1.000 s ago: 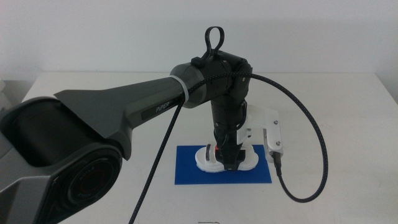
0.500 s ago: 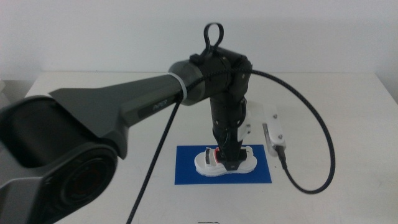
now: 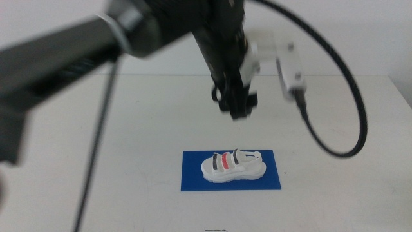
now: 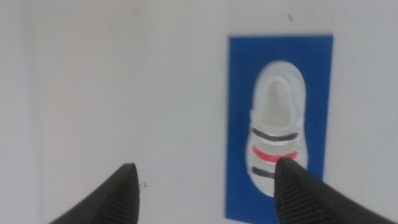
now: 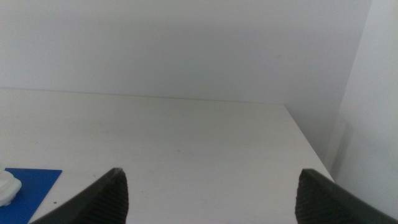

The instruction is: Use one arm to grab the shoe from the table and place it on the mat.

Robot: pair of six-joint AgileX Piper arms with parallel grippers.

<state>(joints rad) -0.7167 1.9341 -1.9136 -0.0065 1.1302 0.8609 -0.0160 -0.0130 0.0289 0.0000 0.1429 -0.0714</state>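
Observation:
The white sandal (image 3: 232, 165) with two black straps and one red strap lies on its sole on the blue mat (image 3: 193, 180) on the white table (image 3: 141, 129). My left gripper (image 3: 235, 105) is open and empty, raised well above the mat. In the left wrist view the sandal (image 4: 277, 127) lies on the mat (image 4: 239, 124), and the gripper (image 4: 208, 196) hangs above the mat's edge, its jaws apart. My right gripper (image 5: 211, 202) is open and empty, off to the side; its view shows a corner of the mat (image 5: 37, 186).
The left arm with its black cable (image 3: 347, 103) and white wrist camera (image 3: 290, 67) spans the upper part of the middle view. The table's right edge (image 5: 311, 149) and a pale wall show in the right wrist view.
My left gripper has let go of the sandal and risen clear of it. The sandal now lies free on the mat. The arm has swung upward.

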